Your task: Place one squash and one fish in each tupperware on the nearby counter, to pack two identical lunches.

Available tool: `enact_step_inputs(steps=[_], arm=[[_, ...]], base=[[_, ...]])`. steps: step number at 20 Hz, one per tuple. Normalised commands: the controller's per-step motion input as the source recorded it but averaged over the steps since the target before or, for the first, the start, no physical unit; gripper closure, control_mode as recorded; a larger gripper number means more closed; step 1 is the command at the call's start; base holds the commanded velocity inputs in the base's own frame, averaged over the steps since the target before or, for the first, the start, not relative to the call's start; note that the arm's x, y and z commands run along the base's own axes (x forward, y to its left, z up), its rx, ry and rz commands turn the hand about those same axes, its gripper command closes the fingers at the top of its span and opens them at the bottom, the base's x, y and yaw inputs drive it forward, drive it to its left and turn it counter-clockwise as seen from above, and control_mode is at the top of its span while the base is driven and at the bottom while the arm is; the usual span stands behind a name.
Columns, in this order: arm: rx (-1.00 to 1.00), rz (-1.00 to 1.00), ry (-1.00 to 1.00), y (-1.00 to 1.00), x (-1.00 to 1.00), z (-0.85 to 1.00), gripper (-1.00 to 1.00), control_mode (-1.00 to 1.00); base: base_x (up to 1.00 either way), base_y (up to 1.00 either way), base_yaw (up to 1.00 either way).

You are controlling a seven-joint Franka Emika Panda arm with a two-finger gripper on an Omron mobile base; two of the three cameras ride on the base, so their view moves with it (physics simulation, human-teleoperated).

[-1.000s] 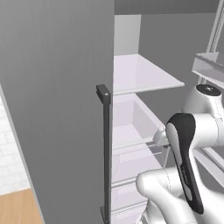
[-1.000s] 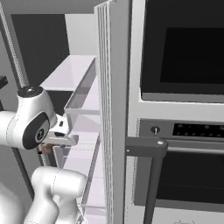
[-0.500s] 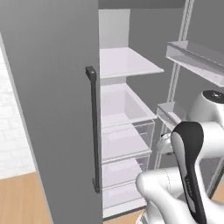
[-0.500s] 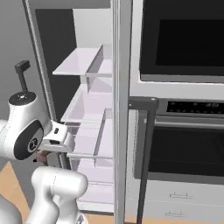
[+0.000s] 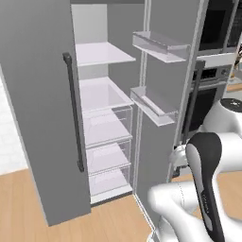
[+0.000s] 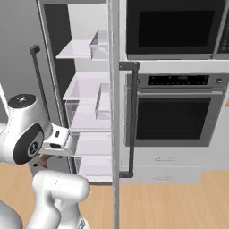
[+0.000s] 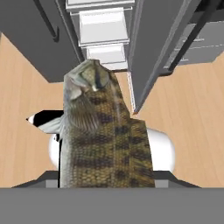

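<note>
The whole picture has swung since a second ago: the fridge [image 5: 108,118], which then stood close in front with its shelves beside the arm, is now farther off and seen whole with its right door open, and the oven [image 6: 179,116] to the right of the fridge shows more fully in the right base view. That is the base backing away and turning, not the fridge moving.

In the hand view one fish [image 7: 103,131] hangs from the claw [image 7: 107,183], head pointing down toward the wooden floor [image 7: 22,109] in front of the fridge. The claw is clamped on the fish; its fingertips are hidden behind the body. My reading is that the fish has been taken out of the fridge and is on its way to the surface with the containers.

Counted: one fish, one fridge with one open door, two door bins on the right door [image 5: 160,47], one oven. The fridge shelves look bare from here.
</note>
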Motion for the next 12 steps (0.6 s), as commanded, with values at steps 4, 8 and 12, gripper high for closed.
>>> enact_step_inputs(steps=[4, 8, 12], arm=[[0.0, 0.0, 0.0, 0.0, 0.0, 0.0, 1.0, 1.0], [0.0, 0.0, 0.0, 0.0, 0.0, 0.0, 1.0, 1.0], [0.0, 0.0, 0.0, 0.0, 0.0, 0.0, 1.0, 1.0]], base=[[-0.25, -0.71, -0.61], [0.04, -0.97, -0.62], [0.16, -1.0, -0.5]])
